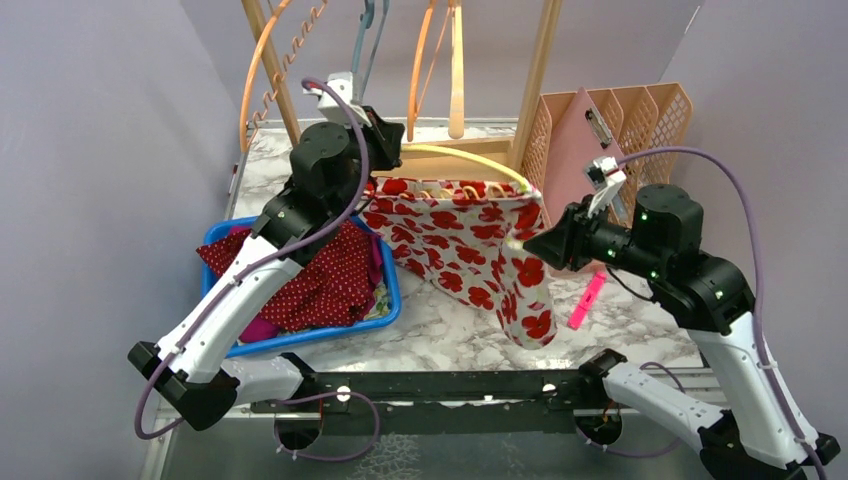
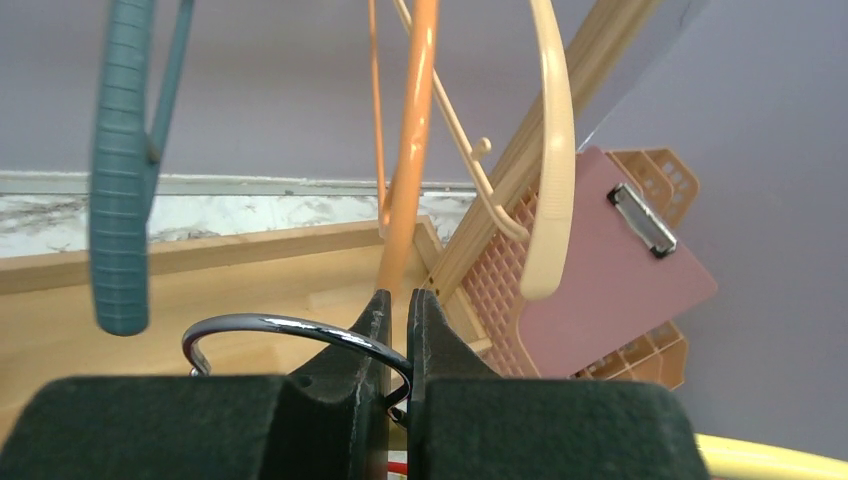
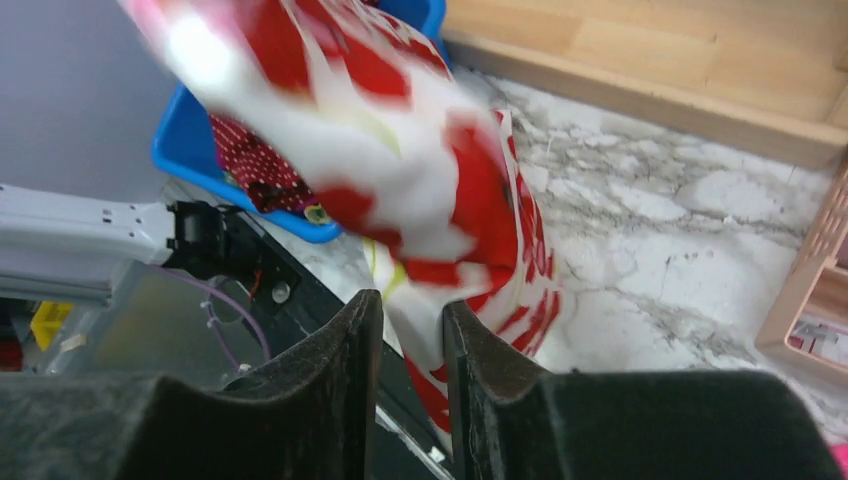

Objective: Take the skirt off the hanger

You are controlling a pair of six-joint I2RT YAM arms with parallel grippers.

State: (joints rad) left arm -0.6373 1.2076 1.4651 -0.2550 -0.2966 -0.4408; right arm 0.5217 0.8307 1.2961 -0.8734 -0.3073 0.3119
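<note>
counter (image 1: 450,330): marble. We see everything sitting on it or hanging over it.
rack (image 1: 540,70): wooden frame at the back. Teal (image 2: 120,200), orange (image 2: 415,150) and cream (image 2: 555,150) hangers hang from it.
skirt (image 1: 470,250): white with red flowers. It is on the yellow hanger, not off yet. The waistband is up at the hanger and the hem drapes down to the counter. It sits between the two hands, just right of the basket.
basket (image 1: 392,300): blue, left side of the counter. A red dotted cloth (image 1: 320,280) is piled in it and spills over the rim.
organizer (image 1: 660,110): peach lattice file holder at back right, with a pink clipboard (image 1: 570,150) leaning in it.
hanger (image 1: 470,157): its yellow arm arcs from the left hand across to the skirt's top right corner.
left hand (image 2: 398,300): raised at the skirt's top left. Its jaws are clamped on the hook.
right hand (image 3: 410,305): at the skirt's right edge. Its jaws are a little apart with skirt fabric in the gap. We cannot tell whether the fabric is pinched.
hook (image 2: 290,325): chrome wire that curves left out of the left hand's jaws.
marker (image 1: 587,300): pink, lying on the counter right of the skirt, near the right arm.
</note>
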